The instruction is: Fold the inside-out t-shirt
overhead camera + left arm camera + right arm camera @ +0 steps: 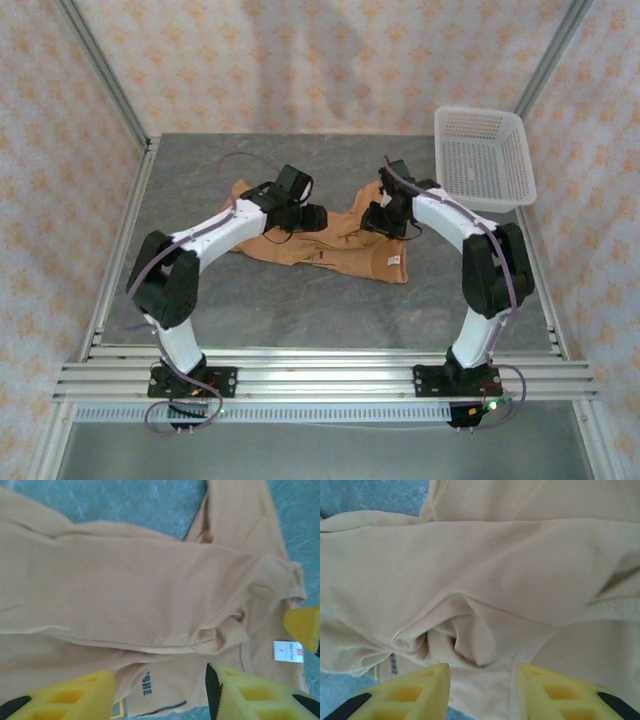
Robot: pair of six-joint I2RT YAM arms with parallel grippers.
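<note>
White mesh basket (483, 155) sits off at 1 o'clock, inside-out t-shirt (340, 250) lies 10-to-4 o'clock, left gripper (161, 677) and right gripper (482, 672) both spread empty over it.

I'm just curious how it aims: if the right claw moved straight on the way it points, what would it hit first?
Most likely the inside-out t-shirt: a bunched fold of it lies right ahead of the right gripper, jaws open. How near it is, I can't tell.

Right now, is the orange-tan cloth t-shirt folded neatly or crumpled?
Crumpled, not neatly folded: the orange-tan cloth t-shirt lies in an irregular heap on the grey table, with loose overlapping layers and creases.
</note>
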